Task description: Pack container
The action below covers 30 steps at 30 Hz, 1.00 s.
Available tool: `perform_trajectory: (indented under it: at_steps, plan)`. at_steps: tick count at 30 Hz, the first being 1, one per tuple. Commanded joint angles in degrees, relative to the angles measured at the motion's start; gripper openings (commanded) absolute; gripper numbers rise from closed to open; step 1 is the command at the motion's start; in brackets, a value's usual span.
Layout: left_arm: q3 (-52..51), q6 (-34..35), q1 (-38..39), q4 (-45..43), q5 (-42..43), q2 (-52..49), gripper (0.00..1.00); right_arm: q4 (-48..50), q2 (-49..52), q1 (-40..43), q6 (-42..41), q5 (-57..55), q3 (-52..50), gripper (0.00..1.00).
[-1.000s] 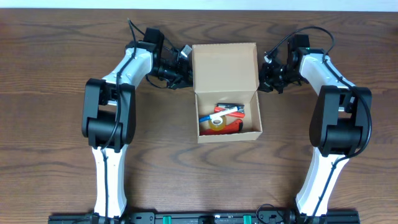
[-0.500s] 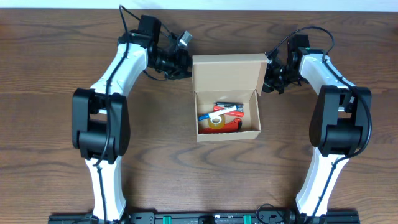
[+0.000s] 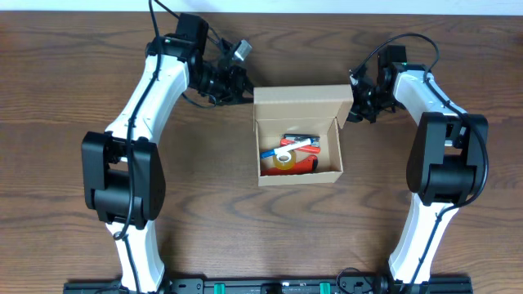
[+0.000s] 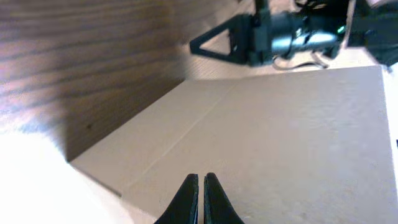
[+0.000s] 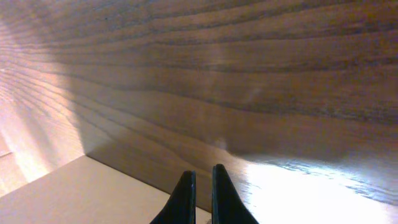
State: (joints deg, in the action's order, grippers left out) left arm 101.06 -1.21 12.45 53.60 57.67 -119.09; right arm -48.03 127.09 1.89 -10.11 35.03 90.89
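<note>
The container is a tan cardboard box in the middle of the table. Its hinged lid stands tilted up at the far side. Inside lie a white marker pen, a yellow tape roll and red and blue items. My left gripper is shut, its tips against the lid's outer face near the left edge; the lid fills about half of the left wrist view. My right gripper is shut beside the lid's right edge, with cardboard at its lower left.
The dark wooden table lies bare on all sides of the box. Both arm bases stand at the near edge. My right gripper also shows at the top of the left wrist view.
The lid has swung up from lying flat behind the box to a steep tilt. My left arm has moved farther back and up with it. My right gripper has barely moved.
</note>
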Motion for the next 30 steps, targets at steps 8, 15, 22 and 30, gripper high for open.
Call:
perform_trajectory:
  at_steps: [8, 15, 22, 30]
  plan:
    - [1.33, -9.88, 4.85, 11.15, -16.26, 3.45, 0.06, 1.51, 0.68, -0.28, 4.26, -9.49, -0.33, 0.02]
    - [1.33, -10.54, 5.95, 13.57, -35.65, 8.22, 0.15, 4.63, 0.68, -0.26, 7.54, -15.61, 0.09, 0.22]
    - [1.33, -7.61, 4.72, 11.89, -60.13, 14.36, 0.95, 3.3, 0.2, -0.83, 12.31, -21.4, 6.99, 0.48]
    - [1.31, 0.22, -0.98, 12.39, -66.16, 16.06, 0.95, -5.49, -6.82, -6.12, 8.83, -39.21, 17.33, 0.57]
